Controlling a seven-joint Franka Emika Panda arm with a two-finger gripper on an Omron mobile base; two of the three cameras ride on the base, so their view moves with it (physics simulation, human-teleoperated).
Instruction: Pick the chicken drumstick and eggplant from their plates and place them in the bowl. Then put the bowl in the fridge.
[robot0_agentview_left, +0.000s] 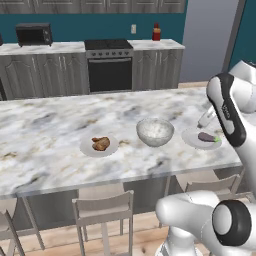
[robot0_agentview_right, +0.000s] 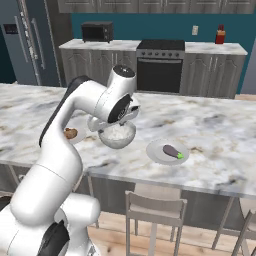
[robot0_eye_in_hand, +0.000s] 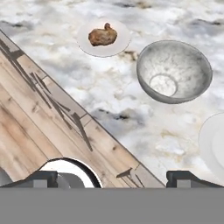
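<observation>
The pincer (robot0_eye_in_hand: 111, 175) hangs above the near edge of the marble worktop (robot0_agentview_left: 45, 135), its two dark fingertips (robot0_eye_in_hand: 43, 177) spread wide apart with nothing between them. In the hand view it looks down past that edge, with wooden floor (robot0_eye_in_hand: 30, 122) on one side and marble on the other.

The chicken drumstick (robot0_agentview_left: 101, 143) lies on a white plate (robot0_agentview_left: 86, 149) towards the near edge of the worktop, left of the bowl (robot0_agentview_left: 155, 131) in the left base view. The bowl stands upright and empty near the middle of the near edge, between the two plates and touching neither. The eggplant (robot0_agentview_right: 173, 151), dark purple with a green end, lies on the second plate (robot0_agentview_right: 156, 151), on the right of the bowl near the near edge.

In the right base view the arm's (robot0_agentview_right: 75, 115) wrist crosses in front of the bowl and hides part of the drumstick's plate.

The fridge (robot0_agentview_right: 27, 42) stands beyond the worktop's far left corner in the right base view, with both doors closed. A black oven (robot0_agentview_left: 110, 67) sits in the back counter, with a microwave (robot0_agentview_left: 34, 34) on it to the left and a red bottle (robot0_agentview_left: 156, 32) to the right. Chairs (robot0_agentview_left: 102, 210) stand tucked under the near edge.
</observation>
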